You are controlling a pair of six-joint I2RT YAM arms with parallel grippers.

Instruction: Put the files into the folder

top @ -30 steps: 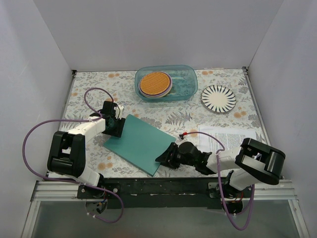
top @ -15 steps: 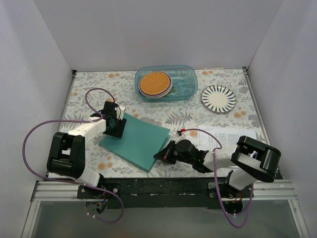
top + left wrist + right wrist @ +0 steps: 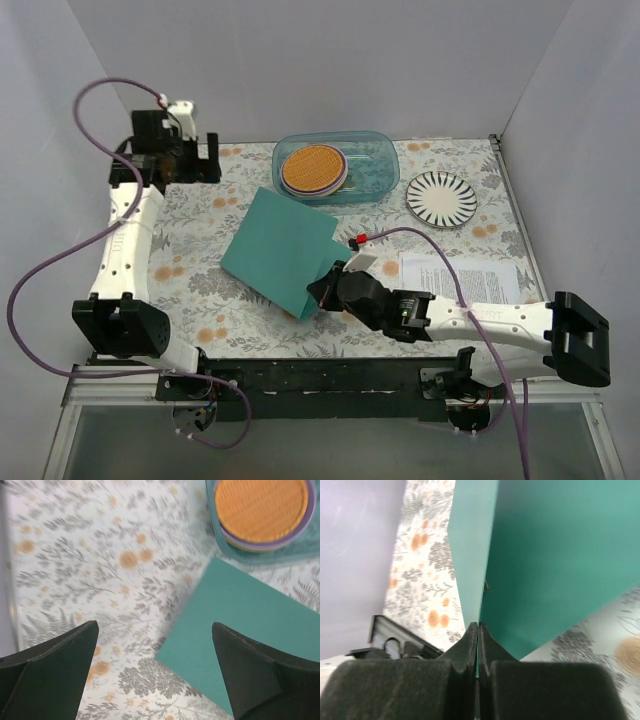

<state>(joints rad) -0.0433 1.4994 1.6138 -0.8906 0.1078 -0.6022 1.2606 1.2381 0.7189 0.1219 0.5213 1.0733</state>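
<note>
The teal-green folder (image 3: 278, 249) lies in the middle of the table, its near corner pinched and lifted by my right gripper (image 3: 318, 292). In the right wrist view the jaws are shut on the folder's thin edge (image 3: 470, 570). The files (image 3: 460, 275), white sheets with black text, lie on the table to the right, partly under my right arm. My left gripper (image 3: 170, 160) is raised at the far left, open and empty; in the left wrist view the folder (image 3: 250, 615) lies below between its spread fingertips (image 3: 65, 650).
A clear blue-tinted container (image 3: 336, 168) holding an orange disc on a purple plate (image 3: 313, 171) stands at the back centre. A striped plate (image 3: 441, 198) sits at the back right. White walls enclose the floral table (image 3: 190, 280).
My left arm let go of the folder's far-left corner and swung up and back to the far left. My right gripper moved forward, and the folder slid and turned toward the container.
</note>
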